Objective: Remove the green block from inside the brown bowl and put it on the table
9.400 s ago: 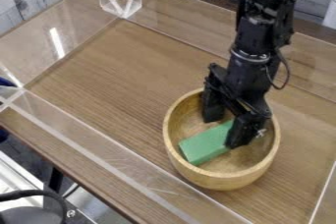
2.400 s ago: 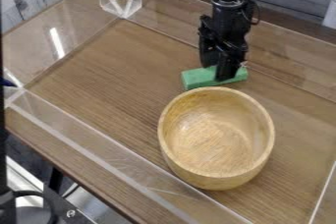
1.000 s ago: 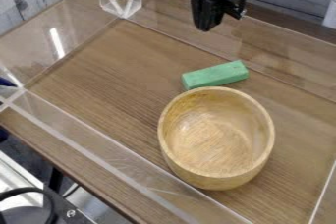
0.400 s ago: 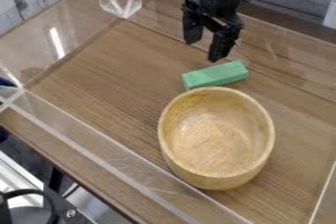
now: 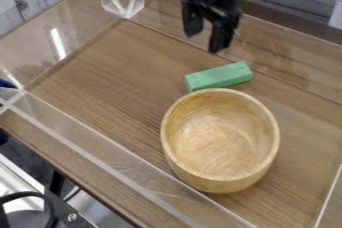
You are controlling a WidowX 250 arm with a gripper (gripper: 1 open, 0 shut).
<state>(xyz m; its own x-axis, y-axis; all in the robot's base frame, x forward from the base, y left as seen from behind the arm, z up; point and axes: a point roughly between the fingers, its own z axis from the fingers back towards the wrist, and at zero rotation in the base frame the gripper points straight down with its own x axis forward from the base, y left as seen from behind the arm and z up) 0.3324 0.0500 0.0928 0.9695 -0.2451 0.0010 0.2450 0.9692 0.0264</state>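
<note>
On table (image 5: pixel 107 82): green block (image 5: pixel 218 76) beside brown bowl (image 5: pixel 221 139) | gripper (image 5: pixel 210 34) above, released, empty

Lab bench, acrylic walls (image 5: pixel 80 122), wood-grain table (image 5: pixel 107 72)

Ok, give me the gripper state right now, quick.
Gripper: open, holding nothing, hanging above the table behind the green block, which lies outside the brown bowl.
</note>
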